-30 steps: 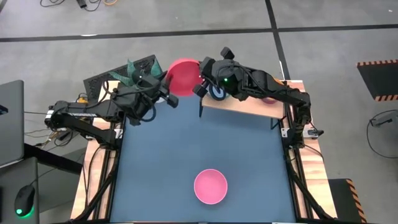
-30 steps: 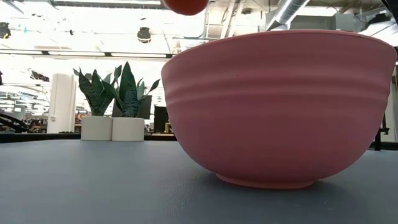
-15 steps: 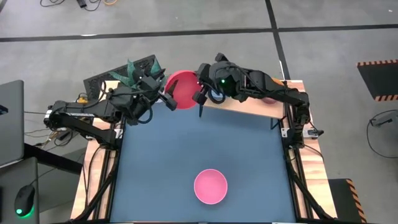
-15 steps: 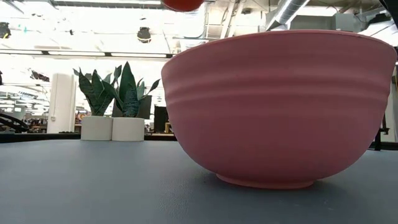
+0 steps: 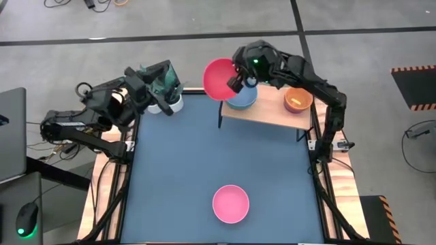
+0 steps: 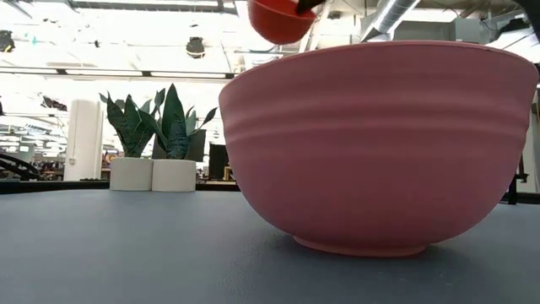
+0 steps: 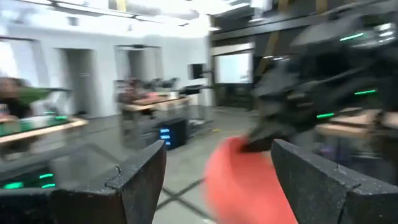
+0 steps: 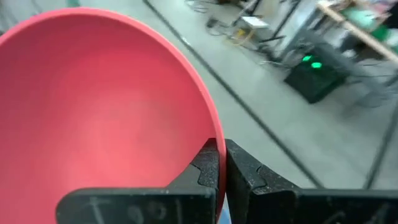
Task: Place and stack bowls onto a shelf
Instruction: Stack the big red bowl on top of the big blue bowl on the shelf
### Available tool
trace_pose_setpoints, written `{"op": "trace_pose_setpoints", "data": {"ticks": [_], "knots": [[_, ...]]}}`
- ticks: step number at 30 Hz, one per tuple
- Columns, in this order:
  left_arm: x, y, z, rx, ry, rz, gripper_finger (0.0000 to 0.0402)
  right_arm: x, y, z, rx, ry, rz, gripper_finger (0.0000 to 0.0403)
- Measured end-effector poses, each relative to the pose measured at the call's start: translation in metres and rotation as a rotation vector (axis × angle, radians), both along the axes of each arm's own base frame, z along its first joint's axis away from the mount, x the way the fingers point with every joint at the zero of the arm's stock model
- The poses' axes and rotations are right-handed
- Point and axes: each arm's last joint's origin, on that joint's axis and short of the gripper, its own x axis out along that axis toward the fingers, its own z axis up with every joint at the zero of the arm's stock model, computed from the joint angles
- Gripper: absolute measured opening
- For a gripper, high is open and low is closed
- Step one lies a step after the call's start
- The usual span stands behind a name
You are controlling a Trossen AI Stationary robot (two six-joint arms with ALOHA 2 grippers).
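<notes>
Fingers point(image 8: 217, 163) pinching smooth round red bowl point(image 8: 93, 106) rim

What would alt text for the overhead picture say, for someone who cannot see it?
The right arm's tool holds a red bowl by its rim above the blue bowl on the wooden shelf, where an orange bowl also sits. The left tool is open by the plant pots; a pink bowl waits on the table.

Red bowl point(image 5: 219, 77) tilted above blue bowl point(image 5: 242, 101) on shelf point(image 5: 269, 114)
</notes>
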Motion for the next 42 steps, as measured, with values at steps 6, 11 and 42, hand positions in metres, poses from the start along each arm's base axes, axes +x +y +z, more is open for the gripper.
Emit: {"op": "trace_pose_setpoints", "data": {"ticks": [6,11,42], "knots": [[-0.012,-0.001,0.006,-0.036,-0.098,-0.111,0.0277,-0.016,-0.032,-0.003,0.108,-0.021,-0.03,0.003],[-0.02,-0.001,0.004,-0.077,-0.099,-0.142,0.0277,-0.045,-0.061,-0.009,0.363,-0.057,-0.051,0.003],[-0.025,-0.001,-0.004,-0.168,-0.068,-0.155,0.0277,-0.062,-0.125,-0.098,0.824,0.064,-0.097,0.003]]}}
